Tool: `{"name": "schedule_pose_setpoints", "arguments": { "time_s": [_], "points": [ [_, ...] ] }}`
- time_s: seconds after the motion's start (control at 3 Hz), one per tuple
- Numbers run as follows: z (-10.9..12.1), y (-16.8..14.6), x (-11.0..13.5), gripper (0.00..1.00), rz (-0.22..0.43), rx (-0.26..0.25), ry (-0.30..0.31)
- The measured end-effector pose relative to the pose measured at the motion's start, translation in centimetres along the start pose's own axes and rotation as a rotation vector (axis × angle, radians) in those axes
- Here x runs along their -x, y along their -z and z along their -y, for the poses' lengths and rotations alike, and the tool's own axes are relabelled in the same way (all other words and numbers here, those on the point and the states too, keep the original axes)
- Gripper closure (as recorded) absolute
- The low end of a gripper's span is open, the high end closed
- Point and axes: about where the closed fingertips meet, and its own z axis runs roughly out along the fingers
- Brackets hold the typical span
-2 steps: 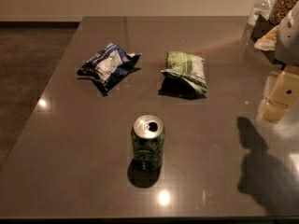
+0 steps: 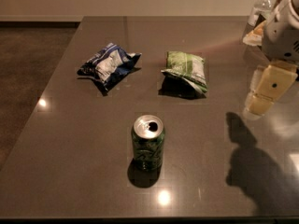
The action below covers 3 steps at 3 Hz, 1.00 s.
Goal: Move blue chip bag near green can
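Note:
The blue chip bag (image 2: 109, 64) lies on the dark table (image 2: 70, 139) at the back left, wrinkled, dark blue with white and silver patches. The green can (image 2: 148, 143) stands upright near the table's front middle, silver top open. My gripper (image 2: 261, 101) hangs at the right edge of the view, above the table's right side, far from both the bag and the can. It holds nothing that I can see.
A light green and white snack bag (image 2: 186, 70) lies right of the blue bag. Several items, including a clear bottle (image 2: 260, 6), sit at the back right corner. The gripper's shadow (image 2: 247, 157) falls on the table's front right.
The gripper has shifted slightly left at the right edge. The bags and the can have not moved.

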Motion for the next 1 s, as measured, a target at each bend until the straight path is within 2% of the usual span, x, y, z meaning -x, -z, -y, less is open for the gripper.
{"name": "schedule_pose_setpoints", "arguments": {
  "time_s": [0.33, 0.67, 1.0],
  "points": [
    [2.1, -1.1, 3.9, 0.0, 0.063, -0.013, 0.064],
    [5.8, -3.2, 10.1, 0.0, 0.121, -0.045, 0.169],
    [8.1, -5.0, 13.9, 0.0, 0.145, -0.05, 0.237]
  ]
}}
